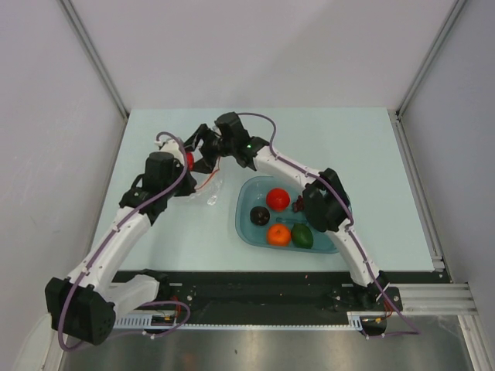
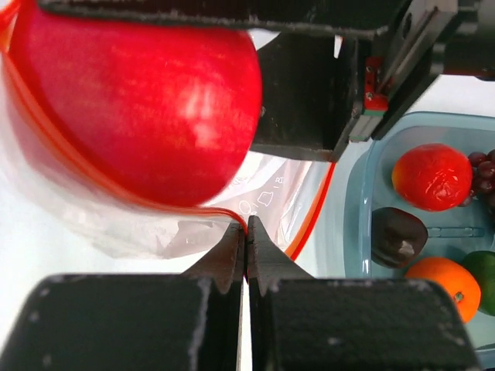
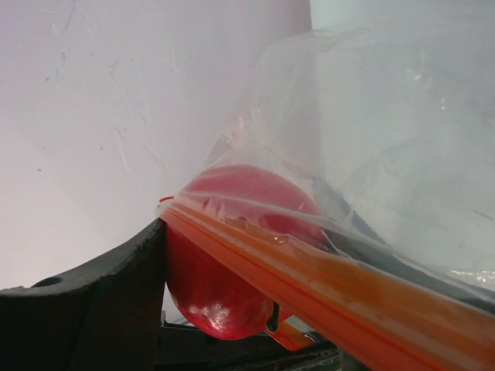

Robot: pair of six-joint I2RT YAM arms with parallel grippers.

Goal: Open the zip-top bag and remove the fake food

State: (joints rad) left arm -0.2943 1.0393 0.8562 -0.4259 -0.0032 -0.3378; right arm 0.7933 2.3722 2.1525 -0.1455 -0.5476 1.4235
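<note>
Pinching, left gripper (image 2: 246, 232): clamped tight on the lower lip of the bag, anchoring it against the pull from the other side.
Bag (image 2: 267, 202): sits between the two grippers, just left of the tub. Mouth open, with the orange zip strip (image 3: 309, 286) parted and looped round the red fruit. Held up off the table.
Red fruit (image 2: 131, 100): sits partway through the mouth, film draped over its back and strip across its middle. Looks like the last piece left to come out.
Right gripper (image 1: 195, 153): spread wide around the red fruit, one finger (image 3: 116, 301) pressed to its side. Gripping it, by the look of things, and reaching in from the far side to draw it away from the pinch.
Tub (image 1: 238, 218): to the right of the bag, well within reach. Holds another red one (image 1: 278, 199), grapes (image 1: 298, 203), a dark piece (image 1: 260, 216), an orange (image 1: 279, 234) and a green one (image 1: 302, 236).
Next, as a guess: pull the fruit free of the strip, then carry it across to the tub.
Risk: film dragging along with the fruit, or the lip slipping out of the pinch.
</note>
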